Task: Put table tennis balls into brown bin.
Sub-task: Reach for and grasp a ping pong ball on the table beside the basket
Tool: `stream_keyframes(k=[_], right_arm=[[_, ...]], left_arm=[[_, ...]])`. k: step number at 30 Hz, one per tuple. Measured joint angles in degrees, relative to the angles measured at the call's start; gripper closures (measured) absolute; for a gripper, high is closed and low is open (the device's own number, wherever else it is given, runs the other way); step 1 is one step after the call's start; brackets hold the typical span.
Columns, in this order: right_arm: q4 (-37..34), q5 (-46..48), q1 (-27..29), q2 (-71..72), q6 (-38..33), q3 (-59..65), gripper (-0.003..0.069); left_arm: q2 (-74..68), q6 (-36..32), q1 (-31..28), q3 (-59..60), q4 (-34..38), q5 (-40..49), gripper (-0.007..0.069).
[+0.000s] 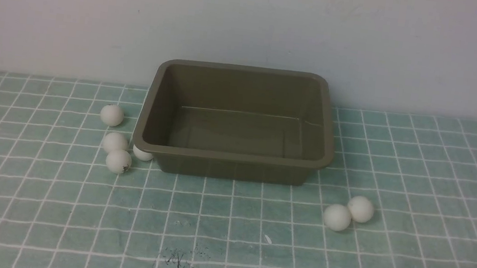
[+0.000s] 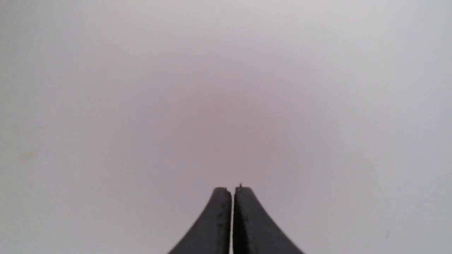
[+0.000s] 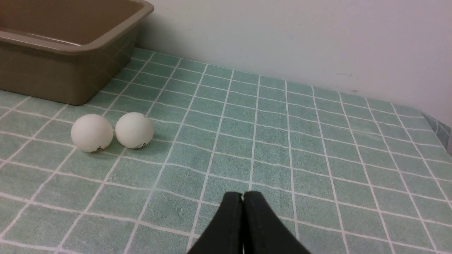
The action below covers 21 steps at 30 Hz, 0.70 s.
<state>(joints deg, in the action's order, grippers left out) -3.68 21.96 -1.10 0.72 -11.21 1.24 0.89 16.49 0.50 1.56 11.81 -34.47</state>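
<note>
The brown bin [image 1: 232, 155] stands empty at the back middle of the table, against the wall. Several white table tennis balls lie beside its left end: one [image 1: 112, 115] farther back, then a tight cluster [image 1: 115, 142] [image 1: 118, 161] [image 1: 142, 154]. Two more balls [image 1: 337, 217] [image 1: 360, 209] touch each other off the bin's front right corner. In the right wrist view those two balls [image 3: 92, 133] [image 3: 134, 130] and a corner of the bin [image 3: 56, 72] show, with my right gripper [image 3: 242, 194] shut and empty, a little short of them. My left gripper [image 2: 232, 189] is shut, facing only blank wall. Neither arm shows in the front view.
A green cloth with a white grid [image 1: 225, 241] covers the table, with dark specks [image 1: 177, 261] near the front middle. A pale wall [image 1: 251, 26] runs right behind the bin. The table's right end [image 3: 436, 125] shows in the right wrist view.
</note>
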Motion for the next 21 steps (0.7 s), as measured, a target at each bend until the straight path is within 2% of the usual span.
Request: stream_keyframes(k=[2,4,5,6,7,8,12,13,15,17,19,21], right_arm=[[-0.2,-0.3,0.0,0.0,0.1,0.0,0.0672],[-2.5,-2.3,0.0,0.0,0.9,0.2,0.0672],[-5.8,-4.3,0.0,0.0,2.8,0.4,0.0672],[-7.2,-5.0,0.0,0.0,3.5,0.4,0.0672],[-14.5,-9.6,0.0,0.0,6.9,0.4,0.0672],[-19.1,-12.0,0.0,0.0,9.2,0.4,0.0672],[-35.5,-19.3,0.0,0.0,15.3,0.4,0.0672],[-36.8,-19.9,0.0,0.0,15.3,0.4,0.0672],[-42.1,-22.7,0.0,0.0,15.4,0.4,0.0672],[-46.5,-24.8,0.0,0.0,15.4,0.4,0.0672],[-49.0,-24.8,0.0,0.0,14.7,0.4,0.0672],[-49.1,-22.4,0.0,0.0,13.4,0.0,0.0672]], left_arm=[[-0.1,1.8,0.0,-1.9,0.0,-1.0,0.0629],[-1.9,3.5,0.0,-6.7,-0.7,3.8,0.0629],[-4.9,4.7,0.0,-11.9,-2.1,11.8,0.0629],[-5.5,4.9,0.0,-13.6,-2.6,14.7,0.0629],[-11.7,6.1,0.0,-20.6,-4.9,27.8,0.0629],[-16.0,6.4,0.0,-25.2,-5.9,36.7,0.0629],[-35.2,3.2,0.0,-41.0,-7.0,68.0,0.0629],[-36.3,2.7,0.0,-41.0,-7.0,68.0,0.0629],[-47.7,-2.0,0.0,-46.5,-6.5,78.5,0.0629],[-57.3,-6.9,0.0,-49.7,-5.3,83.4,0.0629],[-67.0,-12.2,0.0,-52.7,-3.3,85.3,0.0629],[-71.8,-14.4,0.0,-54.0,-2.1,85.3,0.0629]])
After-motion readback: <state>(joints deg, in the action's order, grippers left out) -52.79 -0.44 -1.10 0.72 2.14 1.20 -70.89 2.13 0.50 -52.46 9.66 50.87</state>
